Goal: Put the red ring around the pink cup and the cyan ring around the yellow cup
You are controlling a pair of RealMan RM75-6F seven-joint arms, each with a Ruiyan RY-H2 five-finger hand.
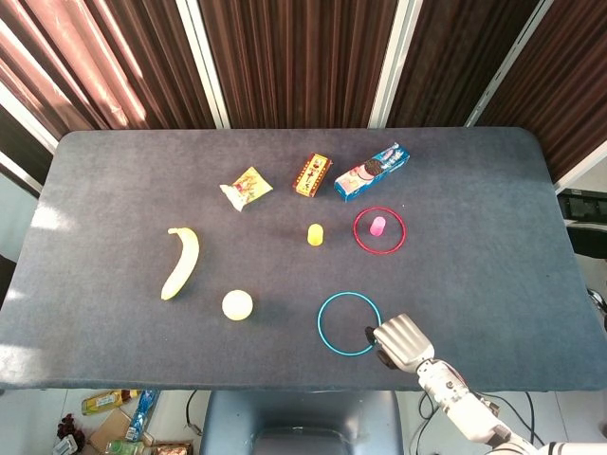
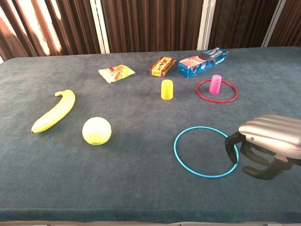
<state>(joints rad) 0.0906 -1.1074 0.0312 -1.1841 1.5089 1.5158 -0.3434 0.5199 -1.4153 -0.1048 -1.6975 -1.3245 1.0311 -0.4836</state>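
Note:
The red ring (image 1: 357, 230) (image 2: 197, 90) lies flat on the table around the upright pink cup (image 1: 378, 226) (image 2: 215, 84). Left of it the yellow cup (image 1: 315, 234) (image 2: 167, 89) stands alone. Nearer the front edge, the cyan ring (image 1: 320, 323) (image 2: 175, 150) lies flat on the cloth. My right hand (image 1: 398, 341) (image 2: 264, 145) hovers palm down at the cyan ring's right rim, with its fingers curved downward and apart. A fingertip is just over the rim and nothing is gripped. No left hand shows in either view.
A banana (image 1: 181, 261) and a yellow-green ball (image 1: 237, 304) lie on the left half. A snack bag (image 1: 246, 188), a red box (image 1: 312, 174) and a blue cookie box (image 1: 372, 172) line the back. The table's front edge (image 1: 285, 387) is close to the hand.

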